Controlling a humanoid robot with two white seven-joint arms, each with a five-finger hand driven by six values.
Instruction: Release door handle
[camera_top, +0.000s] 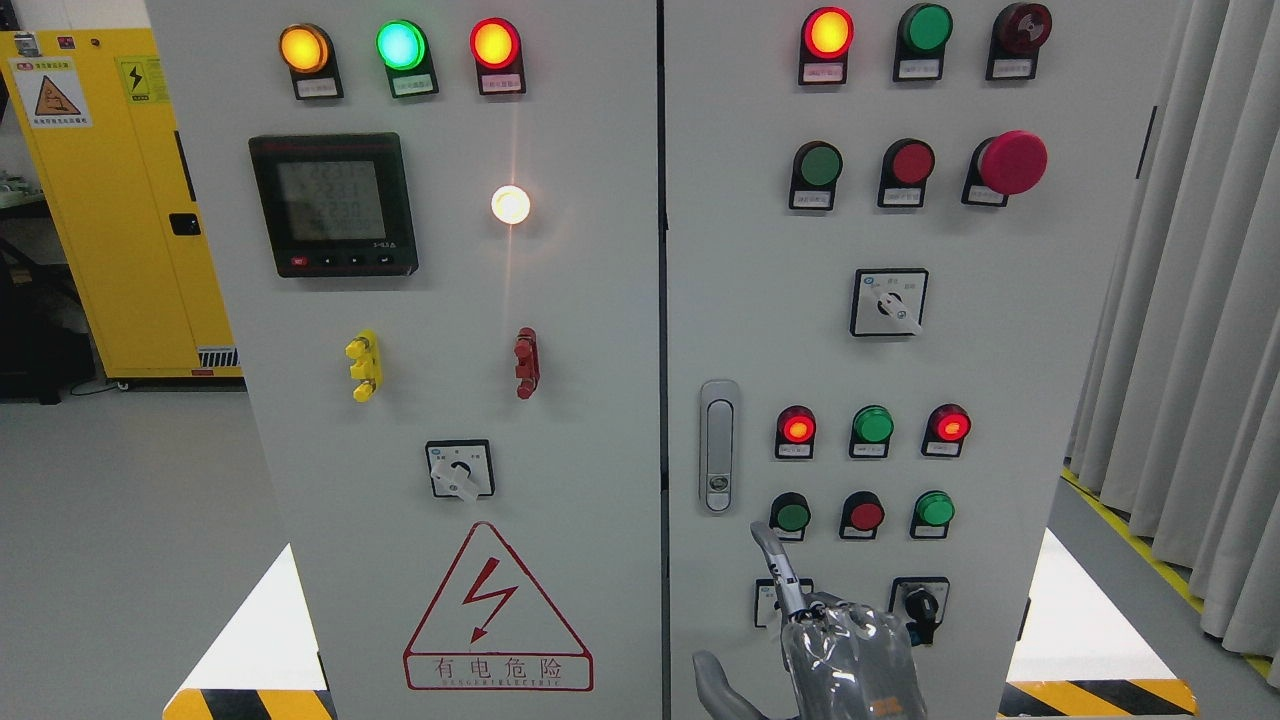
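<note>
Though the grey metal swing door handle (717, 446) sits flush in the right cabinet door (1000, 350), the right hand (830, 640) hangs below, apart; index extended, other fingers relaxed, holding nothing. Rigid, smooth steel, best gripped along its lower lever.

An industrial electrical room: a grey control cabinet (600, 400) with indicator lamps (400, 45), a yellow safety cabinet (110, 200), striped floor markings (1095, 697).
</note>
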